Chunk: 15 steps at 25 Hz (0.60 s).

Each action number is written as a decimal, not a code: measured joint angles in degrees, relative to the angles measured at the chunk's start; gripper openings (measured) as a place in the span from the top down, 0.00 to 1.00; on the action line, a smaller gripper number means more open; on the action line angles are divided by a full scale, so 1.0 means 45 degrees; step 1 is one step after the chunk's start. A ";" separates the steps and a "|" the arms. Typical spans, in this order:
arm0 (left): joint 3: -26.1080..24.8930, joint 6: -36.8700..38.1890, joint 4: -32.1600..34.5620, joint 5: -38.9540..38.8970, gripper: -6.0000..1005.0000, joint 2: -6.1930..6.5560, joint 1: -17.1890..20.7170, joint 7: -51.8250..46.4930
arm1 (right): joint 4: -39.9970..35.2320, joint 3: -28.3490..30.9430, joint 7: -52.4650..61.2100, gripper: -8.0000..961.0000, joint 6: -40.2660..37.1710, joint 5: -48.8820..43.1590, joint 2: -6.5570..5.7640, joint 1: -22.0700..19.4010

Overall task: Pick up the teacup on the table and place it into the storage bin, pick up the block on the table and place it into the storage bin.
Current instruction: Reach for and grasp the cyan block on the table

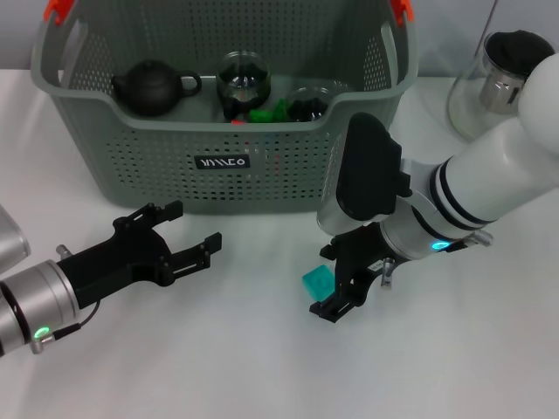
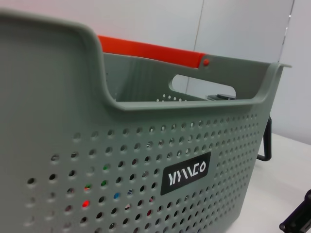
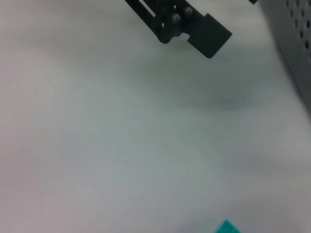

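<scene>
left claw [image 1: 182,240] open, idle; right claw [image 1: 339,281] straddling block [image 1: 319,281].

The storage bin [image 1: 175,166] stood at the back of the white table [image 1: 218,367], holding a dark teapot [image 1: 153,85], a glass teacup [image 1: 244,80] and some green pieces [image 1: 269,112]. A glass pitcher [image 1: 489,83] stood to its right. The right gripper [image 1: 336,284] hung down in front of the bin, a teal block [image 1: 318,281] touching its fingers. The left gripper [image 1: 188,234] hovered with spread fingers, well apart from the block
</scene>
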 joint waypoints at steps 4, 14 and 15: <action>0.0001 -0.0007 -0.0007 0.0008 0.15 0.0000 0.0011 0.0000 | 0.0106 -0.0001 0.0005 0.05 -0.0010 0.0273 -0.0008 0.0089; 0.0004 -0.0050 -0.0009 0.0031 0.15 0.0000 0.0033 0.0000 | 0.0131 0.0022 0.0032 0.11 -0.0066 0.0340 -0.0037 0.0119; 0.0022 -0.0051 -0.0008 0.0035 0.15 0.0000 0.0034 0.0000 | 0.0133 0.0030 0.0051 0.11 -0.0071 0.0350 -0.0039 0.0121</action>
